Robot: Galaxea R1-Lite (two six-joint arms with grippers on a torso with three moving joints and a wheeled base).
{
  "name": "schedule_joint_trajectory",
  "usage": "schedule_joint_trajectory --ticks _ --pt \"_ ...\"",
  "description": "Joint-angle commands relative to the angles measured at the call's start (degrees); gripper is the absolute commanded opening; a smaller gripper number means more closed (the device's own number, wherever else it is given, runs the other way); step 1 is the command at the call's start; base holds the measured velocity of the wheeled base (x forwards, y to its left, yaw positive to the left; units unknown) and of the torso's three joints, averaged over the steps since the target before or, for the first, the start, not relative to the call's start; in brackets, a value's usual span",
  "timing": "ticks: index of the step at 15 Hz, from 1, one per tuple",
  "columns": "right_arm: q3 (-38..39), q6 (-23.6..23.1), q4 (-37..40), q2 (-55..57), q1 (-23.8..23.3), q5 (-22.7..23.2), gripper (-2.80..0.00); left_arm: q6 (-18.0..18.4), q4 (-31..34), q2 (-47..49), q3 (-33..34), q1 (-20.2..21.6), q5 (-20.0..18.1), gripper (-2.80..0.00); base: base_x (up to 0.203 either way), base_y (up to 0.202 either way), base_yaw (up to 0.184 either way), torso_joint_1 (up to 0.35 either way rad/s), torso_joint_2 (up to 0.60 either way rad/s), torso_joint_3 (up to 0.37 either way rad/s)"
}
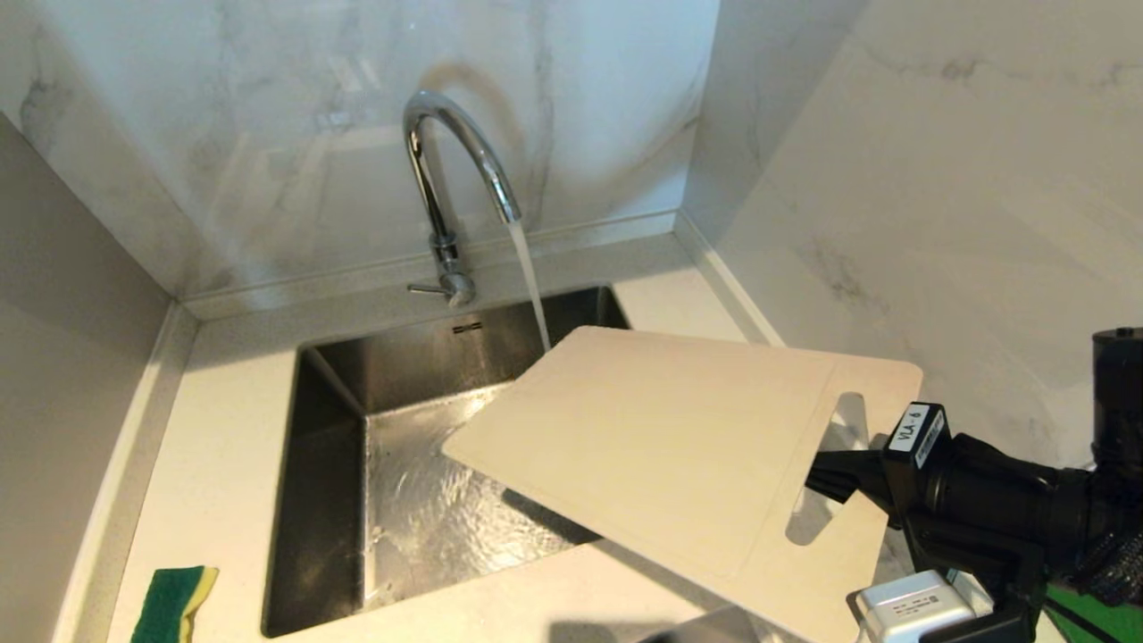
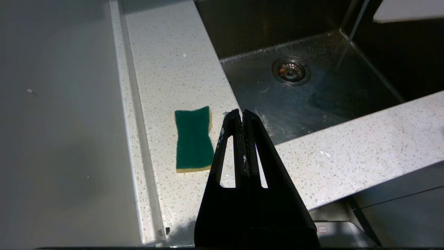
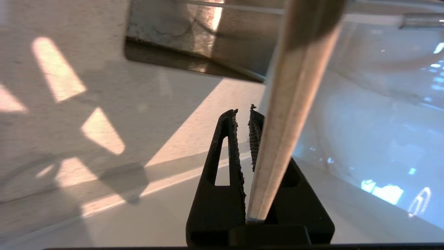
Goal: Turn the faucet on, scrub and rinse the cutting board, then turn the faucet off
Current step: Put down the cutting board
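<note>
The chrome faucet [image 1: 451,170] stands behind the sink and water streams from its spout down behind the far edge of the cutting board [image 1: 661,446]. The cream-white board hangs tilted over the sink's right side, slot handle toward my arm. My right gripper [image 1: 826,478] is shut on the board's handle end; in the right wrist view the board's thin edge [image 3: 288,114] runs between the fingers of that gripper [image 3: 243,116]. My left gripper [image 2: 241,113] is shut and empty, parked above the counter's front left, beside the sponge [image 2: 193,139].
The steel sink [image 1: 330,464] has a wet floor and a drain [image 2: 290,70]. A green-and-yellow sponge [image 1: 176,603] lies on the speckled counter [image 1: 223,464] at the front left. Marble walls close in behind and on the right.
</note>
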State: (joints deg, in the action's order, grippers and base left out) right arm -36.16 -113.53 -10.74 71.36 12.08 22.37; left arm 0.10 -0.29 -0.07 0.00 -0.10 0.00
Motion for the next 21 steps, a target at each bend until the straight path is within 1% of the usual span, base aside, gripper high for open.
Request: schedule_joint_trajectory --ticks 1,4,6,7,9,12,14,18,20,21 --pt "1.2 -0.5 -0.1 -0.3 -0.5 -0.1 -2.8 0.0 0.0 0.1 0.0 0.0 0.0 -2.8 0.0 0.0 0.0 0.0 0.0 0.0" --pt "2.1 0.3 0.1 0.0 -2.7 -1.7 -2.8 0.0 -0.1 0.1 0.0 0.0 0.0 -2.8 0.0 0.0 0.0 0.0 0.0 0.0" --pt "4.5 4.8 0.0 -0.6 -4.0 -2.8 -2.8 0.0 0.0 0.1 0.0 0.0 0.0 -2.8 0.0 0.0 0.0 0.0 0.0 0.0" --pt "5.1 5.4 -0.1 -1.0 -5.0 -3.0 -2.8 0.0 0.0 0.1 0.0 0.0 0.0 -2.8 0.0 0.0 0.0 0.0 0.0 0.0" --pt "5.2 5.4 -0.1 -1.0 -5.9 -3.6 -2.8 0.0 -0.1 0.1 0.0 0.0 0.0 -2.8 0.0 0.0 0.0 0.0 0.0 0.0" --pt "5.0 5.3 -0.1 -0.5 -8.5 -5.8 -2.8 0.0 0.0 0.1 0.0 0.0 0.0 -2.8 0.0 0.0 0.0 0.0 0.0 0.0" --pt "4.7 5.0 -0.2 -0.5 -8.7 -6.7 -2.8 0.0 0.0 0.1 0.0 0.0 0.0 -2.8 0.0 0.0 0.0 0.0 0.0 0.0" --pt "3.8 1.9 -0.9 -0.9 -10.4 -8.3 -2.8 0.0 0.0 0.1 0.0 0.0 0.0 -2.8 0.0 0.0 0.0 0.0 0.0 0.0" --pt "3.3 1.2 -1.5 -0.8 -10.8 -8.8 -2.8 0.0 0.0 0.1 0.0 0.0 0.0 -2.8 0.0 0.0 0.0 0.0 0.0 0.0" --pt "2.6 1.2 -1.5 -0.8 -10.8 -9.8 -2.8 0.0 0.0 0.1 0.0 0.0 0.0 -2.8 0.0 0.0 0.0 0.0 0.0 0.0"
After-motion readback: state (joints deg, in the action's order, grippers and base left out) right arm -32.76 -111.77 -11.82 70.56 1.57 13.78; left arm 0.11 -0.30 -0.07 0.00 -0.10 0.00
